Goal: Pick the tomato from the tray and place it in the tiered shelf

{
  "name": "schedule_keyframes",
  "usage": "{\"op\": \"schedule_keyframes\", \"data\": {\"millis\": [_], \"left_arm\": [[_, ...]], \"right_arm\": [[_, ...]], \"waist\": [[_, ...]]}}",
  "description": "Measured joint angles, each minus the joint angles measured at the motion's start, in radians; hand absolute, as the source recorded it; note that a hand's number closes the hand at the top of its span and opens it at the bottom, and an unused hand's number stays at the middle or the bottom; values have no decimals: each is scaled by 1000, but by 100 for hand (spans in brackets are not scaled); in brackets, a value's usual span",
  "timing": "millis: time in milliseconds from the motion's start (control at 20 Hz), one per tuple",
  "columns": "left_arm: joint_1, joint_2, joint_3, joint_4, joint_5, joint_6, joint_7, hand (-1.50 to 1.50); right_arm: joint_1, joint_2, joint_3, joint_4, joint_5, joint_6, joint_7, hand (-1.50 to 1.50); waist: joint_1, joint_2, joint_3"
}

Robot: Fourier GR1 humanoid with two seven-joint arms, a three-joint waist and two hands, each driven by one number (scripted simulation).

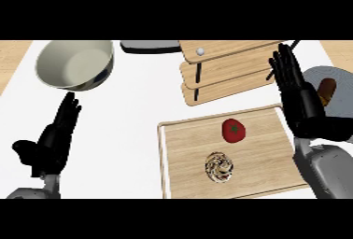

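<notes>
A red tomato with a green stem lies on the wooden tray, in its upper middle part. The wooden tiered shelf stands just beyond the tray, its slats stepped toward me. My right hand hovers at the tray's right edge, fingers straight and pointing away, a short gap to the right of the tomato. It holds nothing. My left hand rests open at the lower left, fingers up, far from the tray.
A brownish patterned round item lies on the tray below the tomato. A large cream bowl sits at the upper left. A grey plate with a brown food item lies behind my right hand. A dark flat object is at the top.
</notes>
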Motion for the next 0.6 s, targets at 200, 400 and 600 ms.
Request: {"op": "schedule_keyframes", "data": {"millis": [200, 400, 600], "left_arm": [[1, -8, 0, 59, 13, -16, 62, 0], [27, -3, 22, 112, 69, -46, 137, 0], [16, -4, 29, 170, 113, -99, 199, 0]], "right_arm": [[54, -76, -85, 20, -4, 32, -29, 150], [149, -220, -147, 106, 80, 12, -1, 150], [208, -242, -199, 215, 59, 26, 43, -150]], "waist": [[5, -12, -13], [-9, -7, -22], [5, -12, -21]]}}
